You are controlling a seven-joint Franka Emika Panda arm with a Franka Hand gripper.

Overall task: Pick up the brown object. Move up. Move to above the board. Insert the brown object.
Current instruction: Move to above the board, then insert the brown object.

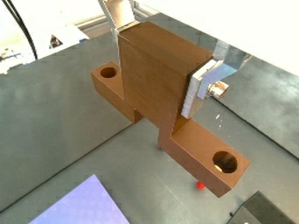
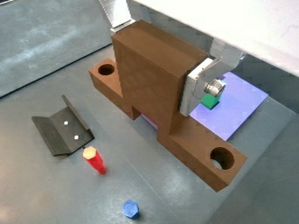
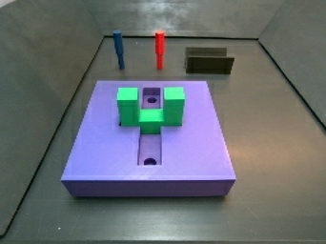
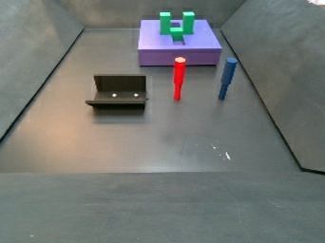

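Brown object [image 1: 163,105] up off the surface [image 4: 165,142], clamped in the end effector [image 1: 163,74], seen in both wrist views [image 2: 163,92]. One silver finger [image 1: 201,86] pressed flat against the upright middle part of the piece; opposite finger hidden behind it (so, grasping the brown object, judging by how it hangs clear of the floor). Long bar with a round hole near each end, running crosswise under the wrist.

Neither side view showing the end effector or the bar at all: out of frame there, presumably high above.

Board [image 3: 149,133] lying flat, lavender, with the green U-shaped block [image 3: 151,107] sitting on top and the centre groove running lengthwise, open and unfilled. A corner of the board peeking out beneath the bar in a wrist view [image 2: 239,105], with a bit of green beside the finger.

Elsewhere: fixture [image 4: 118,92] standing on the surface, red peg [image 4: 180,78] and blue peg [image 4: 227,78] upright beside it.

Progress, as a judgement: pick-up done, lift apparently done, travel toward the board under way or close to finished. Left to do: line up with the groove, lower, insert. Alignment with the slot impossible to confirm from here.
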